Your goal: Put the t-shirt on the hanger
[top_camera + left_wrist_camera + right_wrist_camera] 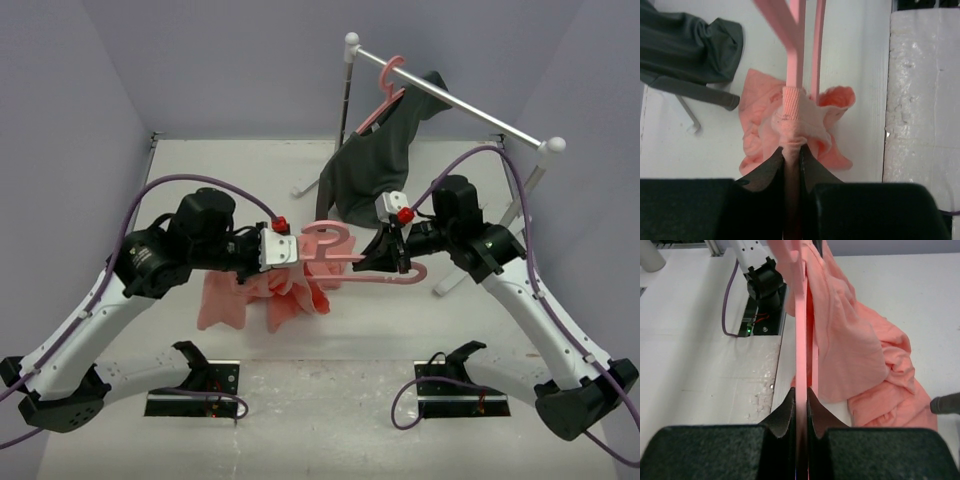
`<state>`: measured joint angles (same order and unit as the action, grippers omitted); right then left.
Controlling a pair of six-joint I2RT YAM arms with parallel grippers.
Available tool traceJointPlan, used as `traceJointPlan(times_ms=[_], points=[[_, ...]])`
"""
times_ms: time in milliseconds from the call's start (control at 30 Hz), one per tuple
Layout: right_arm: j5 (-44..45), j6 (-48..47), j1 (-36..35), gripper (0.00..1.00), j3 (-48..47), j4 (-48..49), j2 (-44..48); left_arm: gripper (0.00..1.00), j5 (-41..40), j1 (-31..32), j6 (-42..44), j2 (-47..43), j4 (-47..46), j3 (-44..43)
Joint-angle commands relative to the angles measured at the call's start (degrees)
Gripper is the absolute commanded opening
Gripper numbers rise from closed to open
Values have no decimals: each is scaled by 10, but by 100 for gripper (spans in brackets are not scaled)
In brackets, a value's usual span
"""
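**Collar of the t-shirt (262, 298) going over one arm of the hanger (392, 276)**

The salmon-pink t-shirt is hanging bunched between the two arms, its lower folds resting on the white table (200, 170). Its ribbed collar is wrapping round one arm of the pink hanger, which is being held above the table. The left gripper (290, 252) is pinching the collar cloth with its jaws nearly together; the right gripper (372, 258) is clamping the hanger's bar. Behind, a dark grey garment (375, 165) is hanging from the rack rail (480, 110)

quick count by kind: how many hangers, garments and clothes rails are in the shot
hangers: 2 (the hanger off the rail, a second hanger hooked on it)
garments: 2 (the t-shirt, a dark grey garment)
clothes rail: 1
total: 5
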<state>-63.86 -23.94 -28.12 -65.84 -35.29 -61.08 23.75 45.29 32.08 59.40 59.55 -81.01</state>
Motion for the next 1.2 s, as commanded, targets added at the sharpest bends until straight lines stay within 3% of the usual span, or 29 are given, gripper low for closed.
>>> traceJointPlan(times_ms=[0, 100, 167, 233, 333, 467, 533, 633, 667, 733, 833, 1000, 1100, 1167], points=[[-19, 41, -42, 0, -34, 103, -17, 15, 75, 15, -17, 16, -138, 22], [-4, 40, -66, 0, -49, 108, -35, 11, 69, 15, -28, 9, -164, 41], [-10, 42, -69, 0, -61, 105, -45, 0, 56, 15, -32, 9, -169, 48], [8, 58, -69, 0, -51, 121, -40, 0, 33, 15, -40, 4, -178, 54], [83, 98, -67, 0, -25, 151, -15, 0, -27, 14, -67, -22, -205, 71], [254, 198, -59, 0, 3, 180, 35, 0, -123, 14, -104, -68, -251, 110], [400, 293, -55, 33, 28, 184, 85, 0, -191, 14, -136, -93, -283, 139], [515, 370, -56, 95, 84, 212, 184, 0, -242, 14, -159, -113, -323, 175], [542, 397, -56, 99, 102, 227, 213, 0, -267, 14, -168, -116, -331, 181], [559, 428, -55, 99, 135, 250, 264, 0, -313, 14, -190, -126, -356, 205], [509, 455, -55, 99, 161, 254, 277, 0, -327, 13, -199, -143, -394, 234], [365, 591, -56, 99, 225, 318, 191, 0, -337, 12, -222, -147, -446, 275], [330, 657, -65, 99, 295, 437, 154, 0, -348, 9, -234, -137, -449, 283], [377, 694, -77, 99, 317, 468, 137, 0, -359, 1, -243, -130, -446, 289]])
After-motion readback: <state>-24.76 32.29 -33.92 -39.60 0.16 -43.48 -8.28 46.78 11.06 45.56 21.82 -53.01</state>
